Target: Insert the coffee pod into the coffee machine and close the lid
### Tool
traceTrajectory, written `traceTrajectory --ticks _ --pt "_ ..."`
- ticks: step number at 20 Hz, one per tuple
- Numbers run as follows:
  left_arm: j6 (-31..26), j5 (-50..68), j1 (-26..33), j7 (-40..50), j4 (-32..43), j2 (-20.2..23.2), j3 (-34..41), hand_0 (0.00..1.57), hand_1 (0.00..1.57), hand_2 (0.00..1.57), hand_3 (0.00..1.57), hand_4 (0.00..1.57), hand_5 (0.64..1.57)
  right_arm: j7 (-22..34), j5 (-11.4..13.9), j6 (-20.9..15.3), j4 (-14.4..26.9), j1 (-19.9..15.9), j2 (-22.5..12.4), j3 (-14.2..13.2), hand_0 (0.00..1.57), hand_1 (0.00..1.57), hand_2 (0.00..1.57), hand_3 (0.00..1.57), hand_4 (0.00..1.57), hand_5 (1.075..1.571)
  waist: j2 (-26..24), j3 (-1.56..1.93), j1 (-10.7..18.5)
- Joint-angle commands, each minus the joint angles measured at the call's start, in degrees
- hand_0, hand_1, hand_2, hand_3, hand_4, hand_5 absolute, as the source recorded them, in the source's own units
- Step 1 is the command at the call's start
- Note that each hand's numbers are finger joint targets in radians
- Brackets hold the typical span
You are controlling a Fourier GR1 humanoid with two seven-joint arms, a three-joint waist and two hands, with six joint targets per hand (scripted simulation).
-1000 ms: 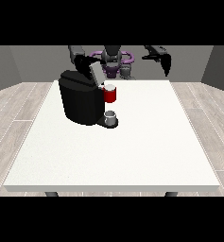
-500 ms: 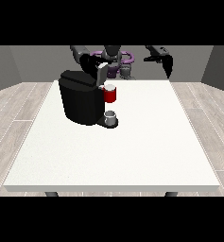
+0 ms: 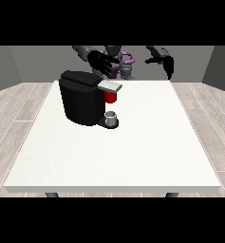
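While the hand at the view's left [image 3: 102,63] hangs with fingers spread just above the coffee machine [image 3: 83,97], a grey lid [image 3: 110,86] juts toward three o'clock over a red thing at the machine [image 3: 111,97]. At three o'clock, well apart, the hand at the view's right [image 3: 166,63] droops, fingers relaxed. A small grey cup [image 3: 111,117] sits on the boxy black machine's base. Beneath lies the smooth white desk [image 3: 133,152].

Machine lid [image 3: 110,86] now down, nearly level.
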Motion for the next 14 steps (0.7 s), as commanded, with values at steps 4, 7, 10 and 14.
traceTrajectory --ticks 4,7,10,14 --pt "1.45 -2.31 2.44 -0.53 -5.09 -3.24 -5.06 0.0 0.0 0.0 0.0 0.2 1.571 -4.05 1.69 -1.72 1.59 1.08 2.28 0.51 0.0 0.0 0.0 0.0 0.03 1.571 -2.03 0.01 2.06" --pt "-0.12 0.49 0.39 -2.55 2.13 -0.14 -0.34 0.0 0.0 0.0 0.0 0.19 1.571 -3.5 -2.98 -1.56 -4.5 5.01 5.78 7.26 0.0 0.0 0.0 0.0 0.18 1.571 -4.12 -0.01 -2.25" --pt "1.64 -0.51 4.84 -3.51 -0.9 -3.76 -2.91 0.0 0.0 0.0 0.0 0.21 1.571 -8.0 -4.72 4.0 -5.2 11.1 5.87 6.19 0.0 0.0 0.0 0.0 0.28 1.571 -7.03 0.01 -4.05" --pt "1.88 -0.86 6.99 -4.74 0.81 -2.61 -1.74 0.0 0.0 0.0 0.0 0.19 1.571 -8.7 -11.32 -1.39 -9.34 21.09 5.93 10.41 0.0 0.0 0.0 0.0 0.25 1.571 -10.29 0.0 -6.19"
